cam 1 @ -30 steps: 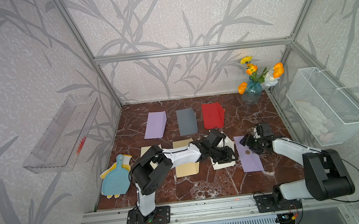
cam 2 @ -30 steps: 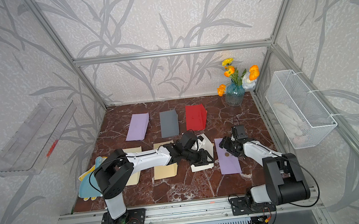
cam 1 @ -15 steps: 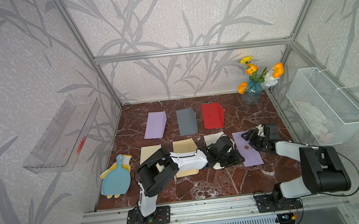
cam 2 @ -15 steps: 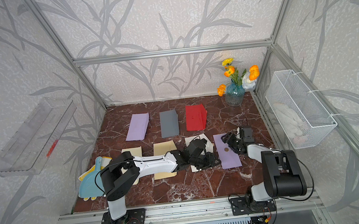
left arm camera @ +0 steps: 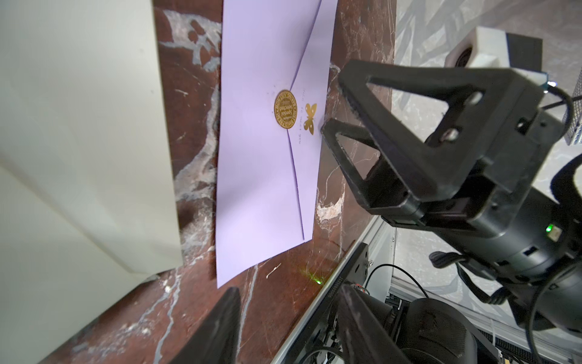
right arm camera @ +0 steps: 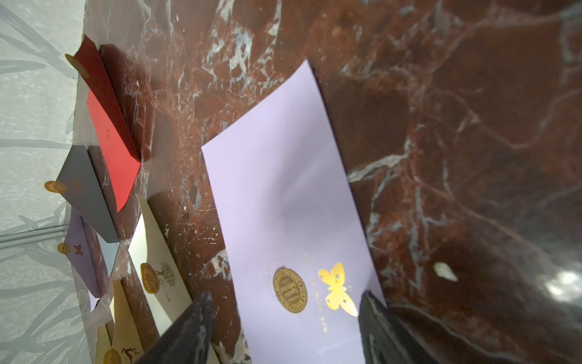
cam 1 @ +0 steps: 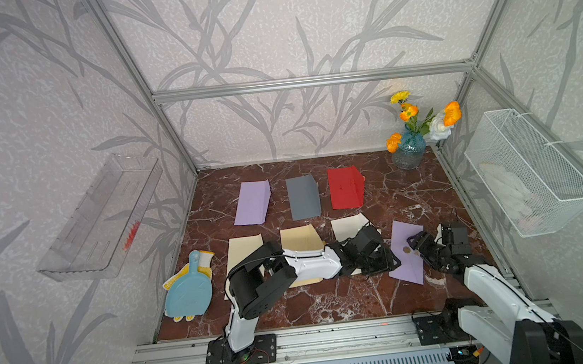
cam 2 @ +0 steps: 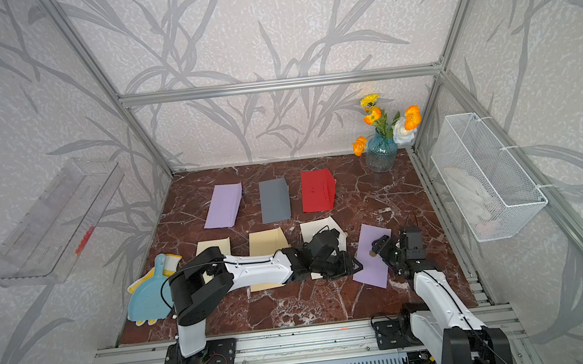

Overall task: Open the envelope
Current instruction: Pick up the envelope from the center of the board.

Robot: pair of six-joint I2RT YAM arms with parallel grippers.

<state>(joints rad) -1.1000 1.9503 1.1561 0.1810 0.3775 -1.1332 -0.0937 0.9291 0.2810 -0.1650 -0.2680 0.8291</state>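
A lavender envelope lies flat at the front right of the marble table. Its flap is shut under a round gold seal, with a gold butterfly beside it. My right gripper is open and low over the seal end. One finger is over the table beside the envelope, the other at the flap-side edge. My left gripper is open over bare table just off the envelope's near corner, holding nothing.
Lavender, grey and red envelopes lie in the back row with raised flaps. Two tan envelopes and a cream one lie under my left arm. A vase of flowers stands back right. A blue dustpan lies front left.
My left gripper has slid right off the cream envelope to the lavender envelope's near corner. The right gripper stayed by the seal while its arm shifted, and the envelope turned slightly.
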